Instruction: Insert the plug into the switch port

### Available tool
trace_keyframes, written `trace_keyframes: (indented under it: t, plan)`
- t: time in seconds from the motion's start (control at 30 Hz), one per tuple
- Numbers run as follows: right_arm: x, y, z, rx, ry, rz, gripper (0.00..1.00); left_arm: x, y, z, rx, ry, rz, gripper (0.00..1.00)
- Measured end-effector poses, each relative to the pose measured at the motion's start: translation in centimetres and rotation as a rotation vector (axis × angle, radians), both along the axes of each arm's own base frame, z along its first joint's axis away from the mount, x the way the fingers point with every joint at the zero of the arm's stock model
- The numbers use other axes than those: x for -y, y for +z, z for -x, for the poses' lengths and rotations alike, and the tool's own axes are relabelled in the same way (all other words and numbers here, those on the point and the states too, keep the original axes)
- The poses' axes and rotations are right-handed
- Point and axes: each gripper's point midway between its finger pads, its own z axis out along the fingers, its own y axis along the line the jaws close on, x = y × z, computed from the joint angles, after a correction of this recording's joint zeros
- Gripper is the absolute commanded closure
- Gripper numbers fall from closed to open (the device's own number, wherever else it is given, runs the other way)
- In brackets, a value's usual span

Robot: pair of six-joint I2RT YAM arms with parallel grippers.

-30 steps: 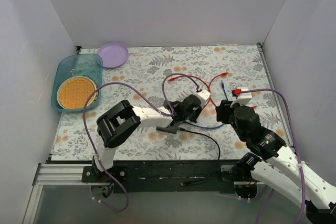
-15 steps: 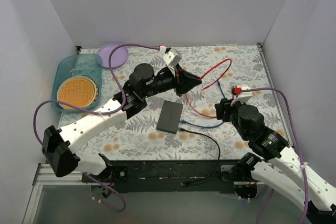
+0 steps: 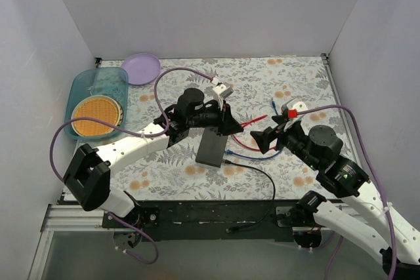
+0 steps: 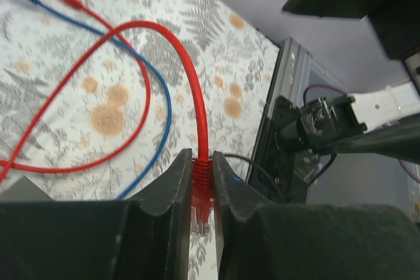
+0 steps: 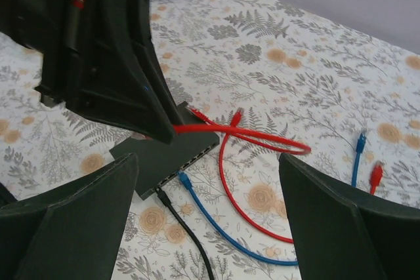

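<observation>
The switch [image 3: 212,147] is a flat black box lying mid-table, and the right wrist view shows the port row on its side [image 5: 172,157]. My left gripper [image 3: 230,126] hovers over the switch's far right corner. It is shut on the red plug [image 4: 201,202], whose clear tip shows between the fingers [image 4: 236,188]. The red cable [image 3: 254,121] trails right from it and loops back on the mat. My right gripper [image 3: 262,137] stands wide open right of the switch with nothing between its fingers [image 5: 357,224]. A blue plug [image 5: 185,180] and a black plug [image 5: 161,196] sit in ports.
A teal tray [image 3: 113,78] holding an orange disc and a purple plate [image 3: 141,68] stand at the back left. Loose blue [image 5: 359,141] and red [image 5: 375,174] cable ends lie on the mat at the right. White walls close in three sides.
My left gripper has risen over the switch's far corner, red plug still in it. My right gripper has opened wide and swung left.
</observation>
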Motion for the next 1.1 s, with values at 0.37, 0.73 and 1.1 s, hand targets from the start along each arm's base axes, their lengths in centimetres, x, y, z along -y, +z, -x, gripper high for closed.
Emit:
trace_keyframes:
  t: [0.37, 0.73, 1.1]
  plan:
    - [-4.4, -3.0, 0.8, -0.066, 0.255, 0.128, 0.2, -0.5, -2.4, 3.7, -0.059, -0.216, -0.042, 1.0]
    - [-5.9, -3.2, 1.7, -0.064, 0.389, 0.183, 0.34, -2.0, -2.4, 4.8, 0.004, -0.259, -0.095, 1.0]
    - [-6.7, -5.2, 2.3, -0.12, 0.476, 0.244, 0.78, -2.7, -2.2, 4.7, 0.045, -0.254, -0.139, 1.0]
